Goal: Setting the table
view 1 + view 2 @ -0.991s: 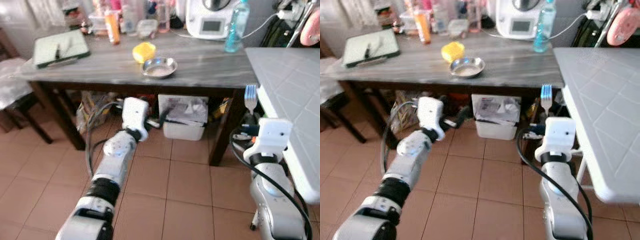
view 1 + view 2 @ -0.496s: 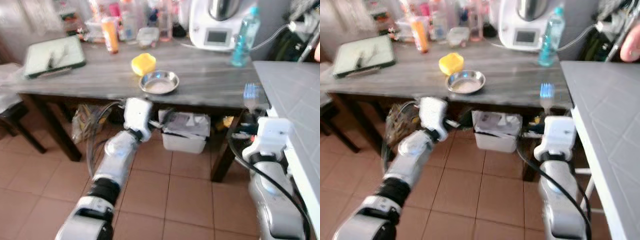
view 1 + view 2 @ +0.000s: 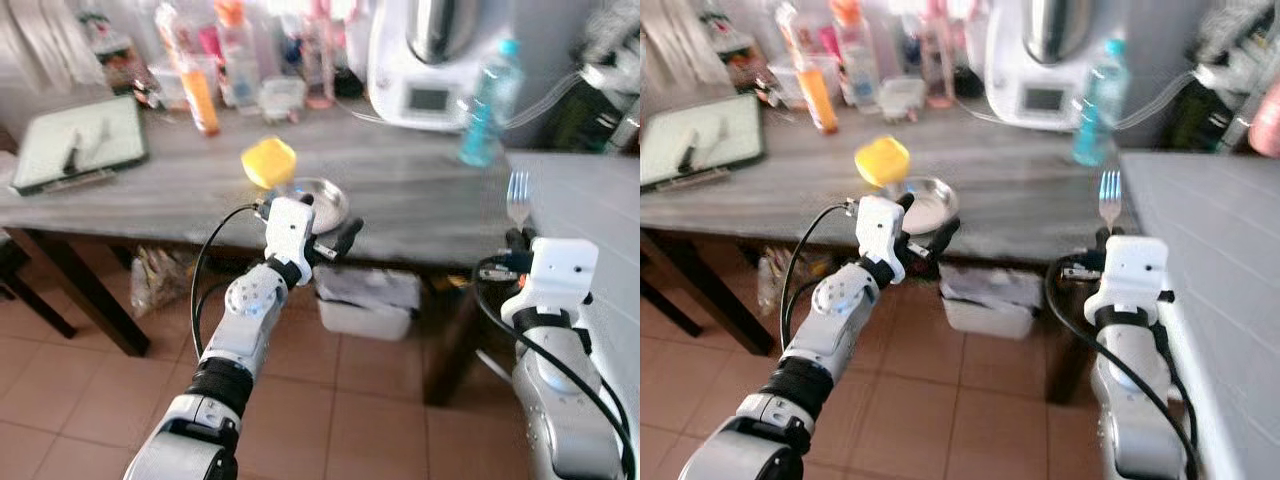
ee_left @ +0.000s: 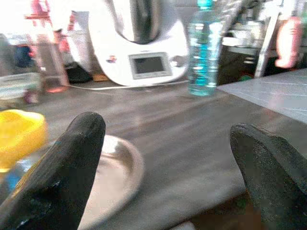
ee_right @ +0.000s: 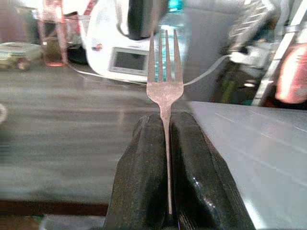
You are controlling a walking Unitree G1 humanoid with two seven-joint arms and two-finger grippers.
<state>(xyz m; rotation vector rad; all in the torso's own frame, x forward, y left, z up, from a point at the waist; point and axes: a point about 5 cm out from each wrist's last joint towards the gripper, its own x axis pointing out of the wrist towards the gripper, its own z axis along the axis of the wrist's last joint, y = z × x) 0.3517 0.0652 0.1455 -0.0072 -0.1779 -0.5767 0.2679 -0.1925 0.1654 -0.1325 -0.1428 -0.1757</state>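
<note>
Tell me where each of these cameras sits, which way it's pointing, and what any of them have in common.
Left and right eye views: on the head, looking forward and down at the wooden table; both silver arms show.
Left wrist view: on the left arm, looking along the open left gripper at the metal bowl.
Right wrist view: along the right gripper, shut on an upright fork.
Shared: the white appliance and blue bottle.

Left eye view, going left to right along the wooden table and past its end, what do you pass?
Cutting board → orange bottle → yellow cup → white kitchen machine → blue water bottle → fork held upright in the right claw.
</note>
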